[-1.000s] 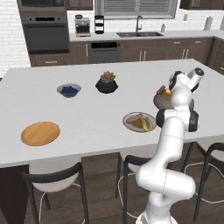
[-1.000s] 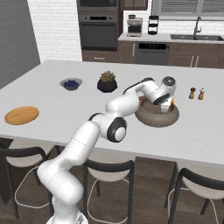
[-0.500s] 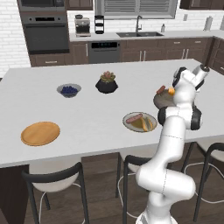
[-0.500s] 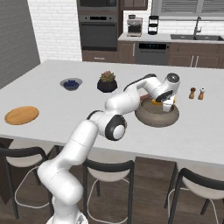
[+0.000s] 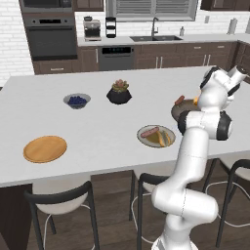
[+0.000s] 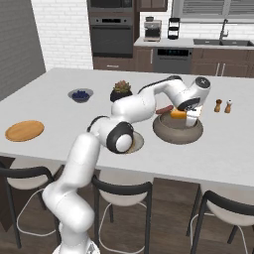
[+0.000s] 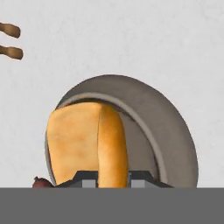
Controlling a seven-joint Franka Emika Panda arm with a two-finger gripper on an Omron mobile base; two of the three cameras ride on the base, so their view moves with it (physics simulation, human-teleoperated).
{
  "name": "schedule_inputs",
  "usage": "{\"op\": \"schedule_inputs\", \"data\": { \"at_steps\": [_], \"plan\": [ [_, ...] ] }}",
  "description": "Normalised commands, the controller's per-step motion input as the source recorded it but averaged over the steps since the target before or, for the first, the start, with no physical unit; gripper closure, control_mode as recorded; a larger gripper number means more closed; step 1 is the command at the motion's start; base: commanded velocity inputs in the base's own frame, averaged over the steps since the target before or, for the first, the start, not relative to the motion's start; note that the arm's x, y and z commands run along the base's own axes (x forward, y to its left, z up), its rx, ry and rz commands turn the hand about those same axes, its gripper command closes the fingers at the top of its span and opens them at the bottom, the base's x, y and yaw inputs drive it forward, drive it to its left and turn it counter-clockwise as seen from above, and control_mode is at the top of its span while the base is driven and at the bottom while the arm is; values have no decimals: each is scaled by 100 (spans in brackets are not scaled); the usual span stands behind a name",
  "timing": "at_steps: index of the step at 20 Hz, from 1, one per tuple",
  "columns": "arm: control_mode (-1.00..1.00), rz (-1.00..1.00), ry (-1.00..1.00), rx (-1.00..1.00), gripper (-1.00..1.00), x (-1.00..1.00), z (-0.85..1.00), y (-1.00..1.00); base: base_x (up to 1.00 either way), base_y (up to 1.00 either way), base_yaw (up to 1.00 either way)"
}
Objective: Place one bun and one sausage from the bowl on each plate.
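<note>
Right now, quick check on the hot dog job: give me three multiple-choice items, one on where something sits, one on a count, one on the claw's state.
1. Where is the wooden plate?
A. next to the big bowl
B. at the far end of the counter from the big bowl
C. on a stool

2. How many plates already hold food?
A. none
B. one
C. two

3. What is the claw doing?
A. open above the counter
B. shut on a bun
C. shut on a sausage

Key: B, the wooden plate lies across the counter from the big bowl. B, just the grey plate holds food. B, the bun sits between the fingers above the bowl.
</note>
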Motion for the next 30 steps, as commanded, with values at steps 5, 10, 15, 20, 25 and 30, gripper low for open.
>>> {"op": "schedule_inputs", "data": {
  "at_steps": [5,10,15,20,25,30],
  "plan": [
    [-100,0,0,0,100,-70,14,61,0,0,0],
    [-100,0,0,0,100,-61,22,62,0,0,0],
    [-100,0,0,0,100,-65,24,63,0,0,0],
    [-100,-1,0,0,100,-53,20,65,0,0,0],
    [-100,-6,0,3,100,-61,7,49,0,0,0],
    [-100,-11,-1,3,100,-49,1,52,0,0,0]
  ]
}}
